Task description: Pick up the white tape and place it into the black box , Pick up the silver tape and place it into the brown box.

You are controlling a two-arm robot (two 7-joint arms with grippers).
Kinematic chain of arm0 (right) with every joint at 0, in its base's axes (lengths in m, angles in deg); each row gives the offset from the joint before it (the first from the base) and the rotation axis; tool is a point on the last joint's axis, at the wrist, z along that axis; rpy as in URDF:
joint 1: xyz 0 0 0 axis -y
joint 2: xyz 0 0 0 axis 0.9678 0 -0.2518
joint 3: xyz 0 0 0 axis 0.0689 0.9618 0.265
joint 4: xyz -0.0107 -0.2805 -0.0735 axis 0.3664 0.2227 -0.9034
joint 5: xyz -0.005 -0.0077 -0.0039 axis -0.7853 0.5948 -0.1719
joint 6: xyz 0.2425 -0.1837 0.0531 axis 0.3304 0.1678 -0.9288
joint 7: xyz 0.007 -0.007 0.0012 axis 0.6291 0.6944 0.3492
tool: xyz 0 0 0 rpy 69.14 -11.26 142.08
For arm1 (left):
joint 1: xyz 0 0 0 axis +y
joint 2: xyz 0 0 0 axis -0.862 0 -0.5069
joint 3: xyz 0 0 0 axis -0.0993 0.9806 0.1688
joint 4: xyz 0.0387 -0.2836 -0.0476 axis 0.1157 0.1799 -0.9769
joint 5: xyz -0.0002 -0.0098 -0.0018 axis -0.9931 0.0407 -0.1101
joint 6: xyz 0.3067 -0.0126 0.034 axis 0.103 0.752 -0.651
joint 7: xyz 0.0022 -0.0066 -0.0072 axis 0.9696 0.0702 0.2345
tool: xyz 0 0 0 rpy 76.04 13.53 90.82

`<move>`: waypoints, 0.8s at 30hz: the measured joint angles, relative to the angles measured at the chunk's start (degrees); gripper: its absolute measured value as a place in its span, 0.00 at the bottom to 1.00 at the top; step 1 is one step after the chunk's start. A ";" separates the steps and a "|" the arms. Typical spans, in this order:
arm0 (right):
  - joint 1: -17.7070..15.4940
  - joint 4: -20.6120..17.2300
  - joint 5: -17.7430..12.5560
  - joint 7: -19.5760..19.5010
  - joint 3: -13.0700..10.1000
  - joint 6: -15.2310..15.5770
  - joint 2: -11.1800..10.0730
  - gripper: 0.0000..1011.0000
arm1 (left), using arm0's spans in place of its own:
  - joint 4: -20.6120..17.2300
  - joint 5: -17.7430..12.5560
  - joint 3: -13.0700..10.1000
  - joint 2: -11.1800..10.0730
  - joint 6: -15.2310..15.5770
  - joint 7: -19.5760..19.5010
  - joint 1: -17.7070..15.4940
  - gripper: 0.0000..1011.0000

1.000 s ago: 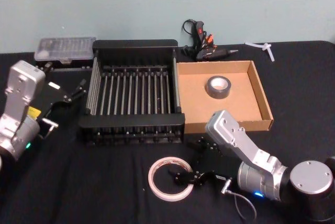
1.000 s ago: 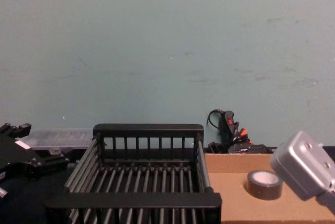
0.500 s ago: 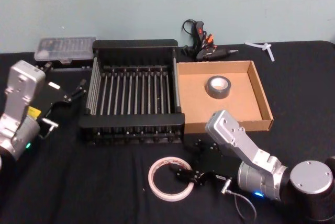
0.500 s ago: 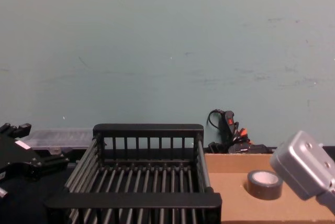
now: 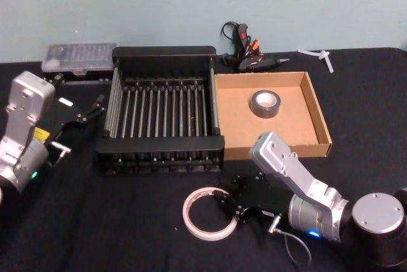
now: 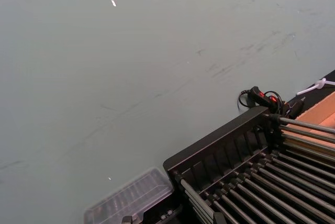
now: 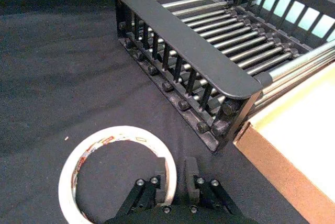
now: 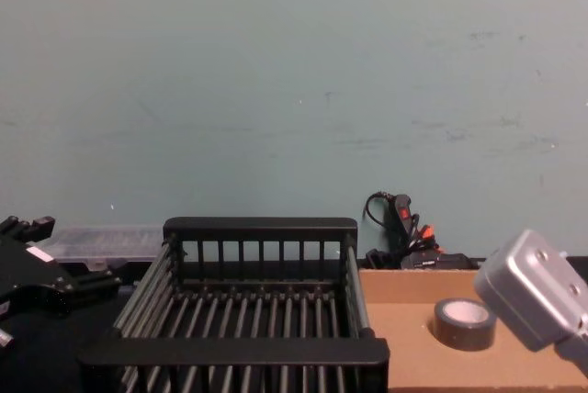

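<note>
The right gripper (image 7: 174,181) is closing on the rim of the white tape (image 7: 84,158) on the cloth before the black box (image 5: 162,151); silver tape (image 5: 265,103) lies in the brown box (image 5: 321,126); left gripper (image 5: 95,108) parked, fingers apart

— Is any text, brand, number or sign legible?

— None can be read. Red-orange print is seen on the inner face of the white tape (image 7: 112,174), but no letters can be made out.

— Are other markings present?

— A small yellow label is seen on the left arm (image 5: 40,136) and a white label beside it; nothing on either can be read.
</note>
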 joint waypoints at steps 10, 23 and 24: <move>0.00 0.00 -0.03 0.06 0.00 -0.01 -0.02 0.09 | 0.00 0.00 0.00 0.00 0.00 0.00 0.00 0.99; -0.84 -2.51 -1.64 1.15 -0.67 -0.53 -1.47 0.09 | 0.00 0.00 0.00 0.00 0.00 0.00 0.00 0.99; -1.04 -3.11 -1.89 1.28 -0.78 -0.67 -1.77 0.09 | 0.00 0.00 0.00 0.00 0.00 0.00 0.00 0.99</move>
